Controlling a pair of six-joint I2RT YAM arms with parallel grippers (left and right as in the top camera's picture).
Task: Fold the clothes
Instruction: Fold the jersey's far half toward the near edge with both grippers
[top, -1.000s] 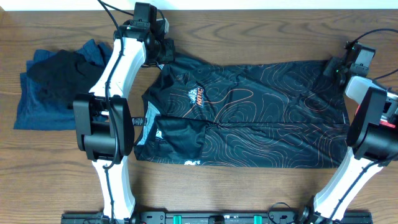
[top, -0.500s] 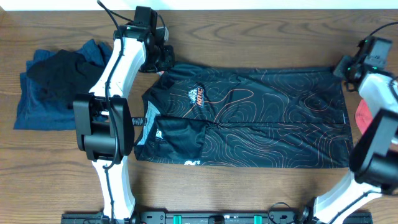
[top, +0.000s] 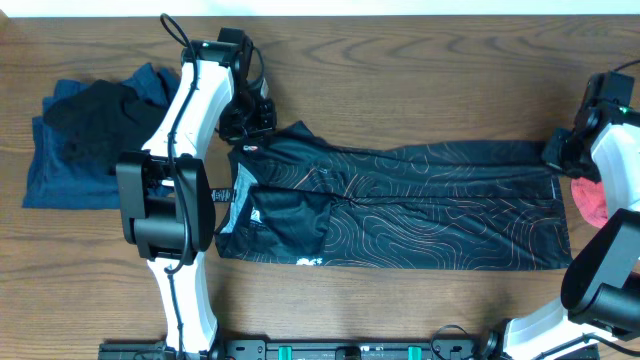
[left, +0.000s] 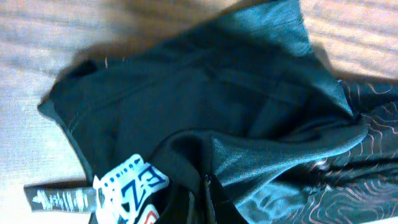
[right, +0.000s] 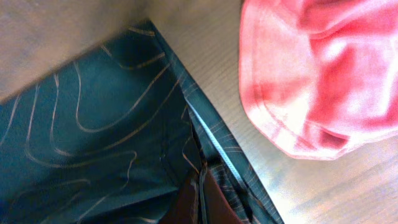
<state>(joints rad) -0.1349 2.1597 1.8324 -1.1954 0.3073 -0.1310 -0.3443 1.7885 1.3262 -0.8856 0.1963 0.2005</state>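
Risk review, left to right. Blue and black garments (top: 80, 150) lie stacked at the left of the frame, well apart from the work. The left end effector (top: 248, 126), pressed together, pinches the black shirt (top: 420, 215) at its upper left corner. The right end effector (top: 558, 157) likewise pinches the upper right corner. The shirt lies spread across the centre of the counter (top: 400, 60). Unequal travel of the two arms would skew the fold line, and the thin fabric could slip from either pinch. The pink cloth (top: 592, 203), just beside the shirt's right edge, could be dragged along or trapped.
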